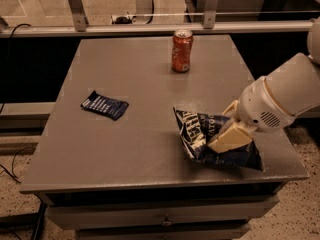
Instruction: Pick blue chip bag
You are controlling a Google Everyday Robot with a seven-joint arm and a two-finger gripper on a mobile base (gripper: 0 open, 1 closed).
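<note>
The gripper (223,130) jaws are clamped mid-body on the blue chip bag (196,128), probably light, crinkly, slippery and crushable.

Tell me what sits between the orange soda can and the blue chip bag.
Nothing: the camera view shows bare table between the soda can and the blue chip bag. The gripper is down on the bag.

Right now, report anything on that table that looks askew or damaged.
The blue chip bag near the front right corner of the table looks crumpled, its left end tilted up off the surface, with the claw closed on it. The soda can stands upright and the small dark packet lies flat.
</note>
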